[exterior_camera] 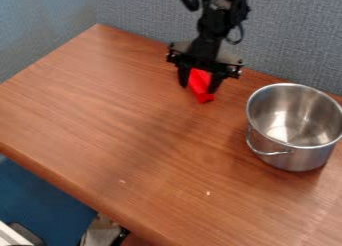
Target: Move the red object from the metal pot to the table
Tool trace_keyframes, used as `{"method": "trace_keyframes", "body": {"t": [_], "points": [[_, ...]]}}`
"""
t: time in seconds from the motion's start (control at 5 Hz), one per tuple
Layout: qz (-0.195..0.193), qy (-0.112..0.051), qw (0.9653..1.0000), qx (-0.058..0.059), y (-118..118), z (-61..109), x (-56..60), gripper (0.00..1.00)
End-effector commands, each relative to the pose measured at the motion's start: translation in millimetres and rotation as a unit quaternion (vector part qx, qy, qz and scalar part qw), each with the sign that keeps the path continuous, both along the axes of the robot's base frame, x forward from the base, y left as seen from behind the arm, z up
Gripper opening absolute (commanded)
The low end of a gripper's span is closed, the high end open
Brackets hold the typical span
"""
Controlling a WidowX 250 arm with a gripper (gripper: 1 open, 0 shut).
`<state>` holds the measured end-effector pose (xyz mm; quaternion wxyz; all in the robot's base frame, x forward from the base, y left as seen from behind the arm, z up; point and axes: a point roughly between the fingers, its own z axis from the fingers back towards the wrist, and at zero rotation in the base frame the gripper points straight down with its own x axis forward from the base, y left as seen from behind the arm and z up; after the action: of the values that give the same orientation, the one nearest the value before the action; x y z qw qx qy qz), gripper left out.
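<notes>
The red object [202, 88] lies on the table [120, 125] at the back, left of the metal pot [315, 148]. It is outside the pot, whose inside shows bare and shiny. My gripper [202, 77] has come straight down over the block's far end. Its black fingers [185, 70] stand on either side of the block, but the jaws look still partly open, not shut on it. The block's near end sticks out below the fingers and still rests on the wood. The far end is hidden by the gripper.
A blue-grey wall runs behind the table. The table's rounded front edge [60, 175] falls off to the floor at the lower left. The pot stands close to the right edge of the view.
</notes>
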<state>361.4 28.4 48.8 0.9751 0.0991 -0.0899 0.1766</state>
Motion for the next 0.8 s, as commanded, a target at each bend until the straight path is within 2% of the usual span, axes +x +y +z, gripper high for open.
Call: {"method": "trace_keyframes", "body": {"t": [0.0,0.2,0.4,0.6], "points": [[-0.006,-0.008,0.9999,0.007,22,-5.4,-12.1,0.00],[-0.014,0.002,0.9998,-0.011,7,-19.8,-23.7,0.00],[-0.012,0.005,0.9995,-0.029,-6,-25.0,-33.4,0.00],[-0.032,-0.022,0.9987,-0.034,0,-20.8,-48.8,0.00]]}}
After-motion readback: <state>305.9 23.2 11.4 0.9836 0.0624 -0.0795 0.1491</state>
